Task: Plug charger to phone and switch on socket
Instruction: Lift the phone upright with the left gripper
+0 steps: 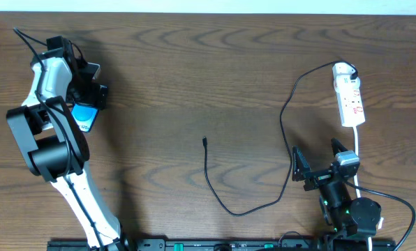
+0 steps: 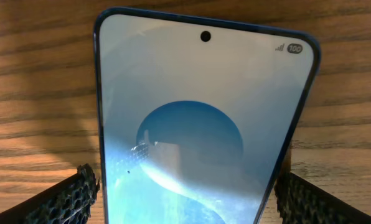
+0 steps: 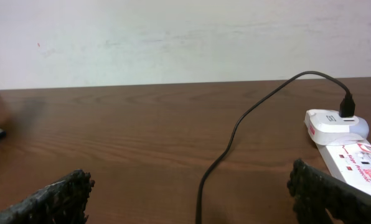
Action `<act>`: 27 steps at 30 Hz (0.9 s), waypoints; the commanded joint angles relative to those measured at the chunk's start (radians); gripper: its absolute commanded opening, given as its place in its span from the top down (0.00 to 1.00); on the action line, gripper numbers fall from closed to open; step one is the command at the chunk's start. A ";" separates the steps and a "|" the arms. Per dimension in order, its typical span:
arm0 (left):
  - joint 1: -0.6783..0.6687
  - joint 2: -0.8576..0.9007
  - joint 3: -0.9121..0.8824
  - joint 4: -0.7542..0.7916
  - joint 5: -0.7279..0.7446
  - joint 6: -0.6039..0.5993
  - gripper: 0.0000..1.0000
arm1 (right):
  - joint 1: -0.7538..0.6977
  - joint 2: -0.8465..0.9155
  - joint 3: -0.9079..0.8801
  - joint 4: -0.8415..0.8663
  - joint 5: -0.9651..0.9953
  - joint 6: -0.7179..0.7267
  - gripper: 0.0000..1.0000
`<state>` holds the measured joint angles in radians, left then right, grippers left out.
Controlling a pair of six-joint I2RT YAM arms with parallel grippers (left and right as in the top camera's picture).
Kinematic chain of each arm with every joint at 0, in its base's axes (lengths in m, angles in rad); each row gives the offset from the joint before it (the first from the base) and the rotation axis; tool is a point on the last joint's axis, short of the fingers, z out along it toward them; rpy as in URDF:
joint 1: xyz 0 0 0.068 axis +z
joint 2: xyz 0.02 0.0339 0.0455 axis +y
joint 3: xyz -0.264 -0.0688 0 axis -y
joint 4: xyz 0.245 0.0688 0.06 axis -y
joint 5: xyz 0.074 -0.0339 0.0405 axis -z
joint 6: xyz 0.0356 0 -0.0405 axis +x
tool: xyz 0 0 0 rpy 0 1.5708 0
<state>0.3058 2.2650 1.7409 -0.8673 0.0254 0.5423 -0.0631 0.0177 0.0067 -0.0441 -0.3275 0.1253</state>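
Note:
The phone [image 2: 192,112] has a blue-and-cyan screen and lies on the wood at the far left, mostly hidden under my left wrist in the overhead view [image 1: 84,118]. My left gripper [image 2: 185,190] straddles it, with a finger beside each long edge. The charger, a thin black cable [image 1: 286,115], runs from the white socket strip [image 1: 350,97] in a loop to its free plug [image 1: 205,141] at mid-table. My right gripper [image 1: 317,157] is open and empty, near the front right. In the right wrist view, the cable [image 3: 235,130] passes between its fingers [image 3: 188,186] and the socket [image 3: 353,152] is ahead on the right.
The socket's thick white cord [image 1: 358,150] runs toward the front beside the right arm. A white wall [image 3: 173,37] stands behind the table's far edge. The left arm's body [image 1: 51,146] covers the front left.

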 commanded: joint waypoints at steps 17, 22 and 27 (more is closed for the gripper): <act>0.014 0.140 -0.034 -0.045 -0.023 -0.014 0.10 | 0.005 -0.002 -0.001 -0.005 -0.012 0.008 0.01; 0.014 0.140 -0.034 -0.045 -0.023 -0.022 0.13 | 0.005 -0.002 -0.001 -0.005 -0.012 0.008 0.01; 0.014 0.140 -0.034 -0.044 -0.023 -0.040 0.16 | 0.005 -0.002 -0.001 -0.005 -0.012 0.008 0.01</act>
<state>0.3195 2.2883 1.7615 -0.9092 0.0719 0.5213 -0.0631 0.0177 0.0067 -0.0441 -0.3275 0.1253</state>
